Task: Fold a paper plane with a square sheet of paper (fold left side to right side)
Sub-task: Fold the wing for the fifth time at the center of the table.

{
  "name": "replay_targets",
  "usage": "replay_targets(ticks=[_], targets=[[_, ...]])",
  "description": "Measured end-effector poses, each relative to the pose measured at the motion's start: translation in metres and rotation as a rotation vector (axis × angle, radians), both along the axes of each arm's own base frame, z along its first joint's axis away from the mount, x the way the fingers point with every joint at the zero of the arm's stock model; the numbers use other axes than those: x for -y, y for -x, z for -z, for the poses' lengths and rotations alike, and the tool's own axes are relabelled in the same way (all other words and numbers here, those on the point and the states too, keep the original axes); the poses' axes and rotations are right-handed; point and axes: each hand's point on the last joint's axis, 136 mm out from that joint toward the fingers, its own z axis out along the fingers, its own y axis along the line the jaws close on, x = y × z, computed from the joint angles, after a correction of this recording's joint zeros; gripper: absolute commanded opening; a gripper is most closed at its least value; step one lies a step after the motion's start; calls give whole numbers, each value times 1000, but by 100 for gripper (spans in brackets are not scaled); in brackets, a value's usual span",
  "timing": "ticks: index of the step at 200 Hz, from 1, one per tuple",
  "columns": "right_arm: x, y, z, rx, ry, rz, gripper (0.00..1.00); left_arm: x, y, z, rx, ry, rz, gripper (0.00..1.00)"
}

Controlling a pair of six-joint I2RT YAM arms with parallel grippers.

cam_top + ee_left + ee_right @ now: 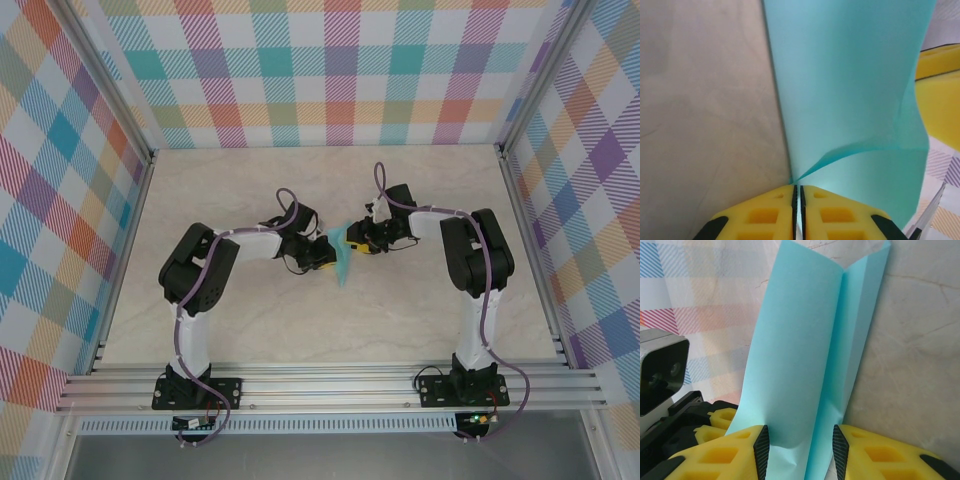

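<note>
The square sheet of paper [343, 258] is turquoise and folded into a long strip, resting on the table between both grippers at mid-table. My left gripper [326, 263] comes in from the left. In the left wrist view the left gripper [798, 192] has its yellow fingers [765, 215] closed to a thin slit, and a creased corner of the paper [850, 90] runs into the tips. My right gripper [362, 247] faces it from the right. In the right wrist view the right gripper [800, 440] stands open, and the creased paper [800, 340] passes between its jaws.
The tabletop [300, 320] is pale marble, walled by plaid panels [330, 70] at the back and sides. An aluminium rail [330, 385] carries the arm bases at the front. The right gripper's yellow finger [940, 95] sits close beside the paper. The left wrist camera [660, 370] is near.
</note>
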Motion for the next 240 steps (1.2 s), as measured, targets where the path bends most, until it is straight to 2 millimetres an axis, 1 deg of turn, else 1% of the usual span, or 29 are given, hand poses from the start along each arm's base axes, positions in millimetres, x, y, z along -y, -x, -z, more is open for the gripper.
replay_targets(ticks=[20, 41, 54, 80, 108, 122, 138, 165, 200, 217, 240], targets=[[0, 0, 0, 1, 0, -2, 40, -7, -2, -9, 15, -9, -8, 20], [0, 0, 0, 1, 0, -2, 40, -15, -9, -27, 48, 4, -23, 27], [0, 0, 0, 1, 0, -2, 40, -17, -14, -36, 65, 18, -31, 28], [0, 0, 0, 1, 0, -2, 40, -15, -22, -46, 76, 42, -43, 28], [0, 0, 0, 1, 0, -2, 40, -6, -33, -54, 83, 71, -45, 30], [0, 0, 0, 1, 0, -2, 40, -1, -40, -52, 81, 80, -46, 31], [0, 0, 0, 1, 0, -2, 40, 2, -43, -45, 66, 86, -46, 31], [0, 0, 0, 1, 0, -2, 40, 6, -44, -32, 31, 91, -46, 32], [0, 0, 0, 1, 0, -3, 40, 11, -46, -28, 7, 113, -49, 31], [0, 0, 0, 1, 0, -3, 40, 14, -50, -29, 8, 127, -52, 25], [-1, 1, 0, 2, 1, -3, 40, 15, -50, -26, -4, 135, -54, 11]])
